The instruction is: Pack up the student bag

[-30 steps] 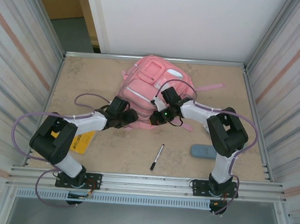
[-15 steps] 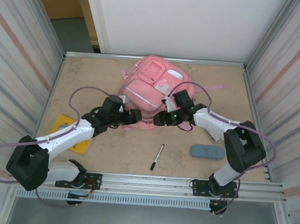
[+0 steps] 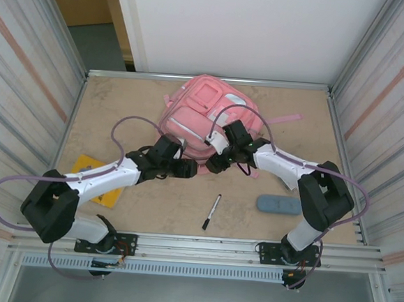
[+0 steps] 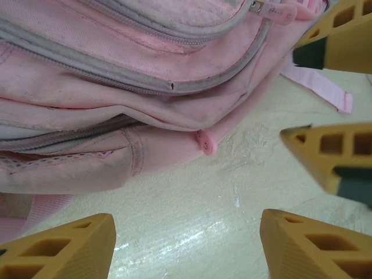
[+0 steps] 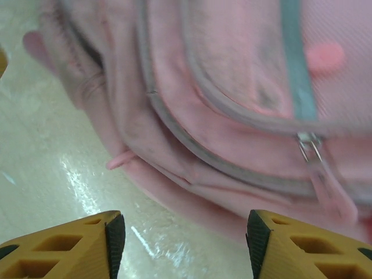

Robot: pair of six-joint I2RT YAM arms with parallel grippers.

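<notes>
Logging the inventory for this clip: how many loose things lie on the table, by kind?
Pink backpack: 1
Black pen: 1
Blue-grey case: 1
Yellow booklet, partly under the left arm: 1
Whitish thing, partly under the right arm: 1
Total: 5

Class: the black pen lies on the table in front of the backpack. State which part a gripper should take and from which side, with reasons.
Probably the pen mid-barrel, from above, jaws closing across its narrow width. It lies flat and slanted on bare table, apart from the student bag and the blue case, leaving finger room on both sides.
</notes>
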